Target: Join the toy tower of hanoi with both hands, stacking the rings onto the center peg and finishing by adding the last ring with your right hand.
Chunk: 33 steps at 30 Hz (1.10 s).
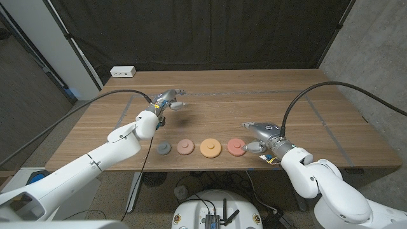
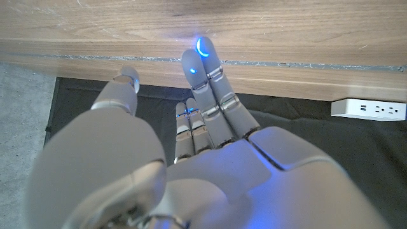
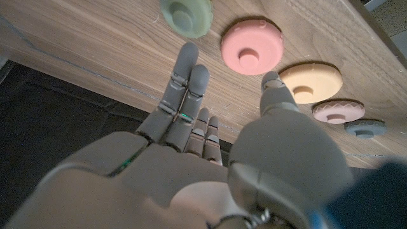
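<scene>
Four rings lie in a row near the front edge of the tabletop (image 1: 331, 114): grey ring (image 1: 164, 148), brown ring (image 1: 186, 147), orange ring (image 1: 210, 147), pink ring (image 1: 236, 147) — a green ring (image 3: 186, 15) lies just beyond the pink one in the right wrist view. The right robot hand (image 1: 262, 138), fingers apart and holding nothing, hovers just beside the pink ring. The left robot hand (image 1: 168, 100), fingers extended and empty, is raised over the tabletop behind the row, well apart from the rings.
</scene>
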{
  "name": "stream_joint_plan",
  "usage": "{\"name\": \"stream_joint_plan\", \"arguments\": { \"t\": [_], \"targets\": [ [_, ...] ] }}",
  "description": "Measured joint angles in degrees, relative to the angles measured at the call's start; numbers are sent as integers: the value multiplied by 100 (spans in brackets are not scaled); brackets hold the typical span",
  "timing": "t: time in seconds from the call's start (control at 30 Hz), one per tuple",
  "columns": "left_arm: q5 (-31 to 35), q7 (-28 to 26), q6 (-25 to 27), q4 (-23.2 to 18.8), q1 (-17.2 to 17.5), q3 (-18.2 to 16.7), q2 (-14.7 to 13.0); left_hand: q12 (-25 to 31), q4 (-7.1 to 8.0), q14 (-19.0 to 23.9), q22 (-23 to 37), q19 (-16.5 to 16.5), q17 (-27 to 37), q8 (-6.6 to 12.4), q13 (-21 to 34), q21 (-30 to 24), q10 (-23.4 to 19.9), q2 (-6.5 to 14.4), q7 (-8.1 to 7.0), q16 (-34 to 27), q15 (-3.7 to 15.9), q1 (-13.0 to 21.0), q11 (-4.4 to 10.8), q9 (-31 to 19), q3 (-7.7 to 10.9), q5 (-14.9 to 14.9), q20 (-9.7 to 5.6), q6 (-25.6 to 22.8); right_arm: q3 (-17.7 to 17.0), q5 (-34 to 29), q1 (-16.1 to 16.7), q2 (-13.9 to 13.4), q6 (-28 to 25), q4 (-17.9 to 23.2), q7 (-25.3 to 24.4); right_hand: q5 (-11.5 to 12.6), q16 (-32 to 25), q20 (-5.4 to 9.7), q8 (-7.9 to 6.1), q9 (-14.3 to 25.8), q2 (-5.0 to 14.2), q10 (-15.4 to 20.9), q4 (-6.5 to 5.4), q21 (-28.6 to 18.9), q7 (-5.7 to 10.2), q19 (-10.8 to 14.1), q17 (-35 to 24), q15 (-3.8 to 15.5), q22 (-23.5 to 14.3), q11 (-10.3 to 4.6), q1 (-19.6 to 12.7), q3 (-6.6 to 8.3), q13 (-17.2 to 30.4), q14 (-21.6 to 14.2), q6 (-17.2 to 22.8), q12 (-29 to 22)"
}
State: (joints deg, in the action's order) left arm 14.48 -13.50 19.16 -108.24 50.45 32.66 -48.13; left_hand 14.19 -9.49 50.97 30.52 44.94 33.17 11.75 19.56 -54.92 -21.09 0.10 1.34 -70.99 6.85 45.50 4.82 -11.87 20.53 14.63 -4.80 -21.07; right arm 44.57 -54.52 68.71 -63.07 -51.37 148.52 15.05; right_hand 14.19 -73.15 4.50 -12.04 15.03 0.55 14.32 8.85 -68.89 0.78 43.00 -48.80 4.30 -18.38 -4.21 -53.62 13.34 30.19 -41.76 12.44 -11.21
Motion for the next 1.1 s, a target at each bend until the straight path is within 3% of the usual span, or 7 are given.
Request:
{"name": "stream_joint_plan", "arguments": {
  "t": [0.73,0.8,0.83,1.1],
  "targets": [
    [45,24,-266,72,20,-83,-22,0,31,0,-26,0,-27,0,26,-103,-33,29,12,-85,0,29,-12,1,-30,0,0,-70,-320,-1505,105,1076,787,-391,1766,-22,-40,20,44,0,0,-123,0,-104,-19,-20,63,0,95,-21,0,-48,0,41,-224,0],
    [45,24,-266,72,25,-94,-24,0,31,0,-26,1,-27,0,26,-103,-33,29,12,-85,0,29,-12,1,-31,0,0,-70,-320,-1637,105,1076,870,-391,1921,-22,-40,21,44,0,0,-123,-17,-122,-19,-19,80,0,111,-21,0,-65,0,41,-224,0],
    [47,24,-290,72,30,-101,-24,0,31,0,-26,0,-27,0,26,-102,-32,29,12,-92,0,29,-12,1,-30,0,0,-70,-358,-1725,102,1232,916,-440,2022,-22,-40,20,44,0,0,-123,-17,-126,-18,-20,80,0,111,-21,0,-65,0,41,-224,0],
    [47,23,-359,103,45,-128,-26,0,8,0,-53,0,-42,0,26,-124,-94,52,10,-124,0,52,-9,1,-54,0,0,-72,-467,-2255,94,1639,1216,-561,2704,-22,-122,-12,44,0,0,-195,-24,-190,-28,-52,76,-41,158,52,0,-71,-1,81,-274,20]
  ]
}}
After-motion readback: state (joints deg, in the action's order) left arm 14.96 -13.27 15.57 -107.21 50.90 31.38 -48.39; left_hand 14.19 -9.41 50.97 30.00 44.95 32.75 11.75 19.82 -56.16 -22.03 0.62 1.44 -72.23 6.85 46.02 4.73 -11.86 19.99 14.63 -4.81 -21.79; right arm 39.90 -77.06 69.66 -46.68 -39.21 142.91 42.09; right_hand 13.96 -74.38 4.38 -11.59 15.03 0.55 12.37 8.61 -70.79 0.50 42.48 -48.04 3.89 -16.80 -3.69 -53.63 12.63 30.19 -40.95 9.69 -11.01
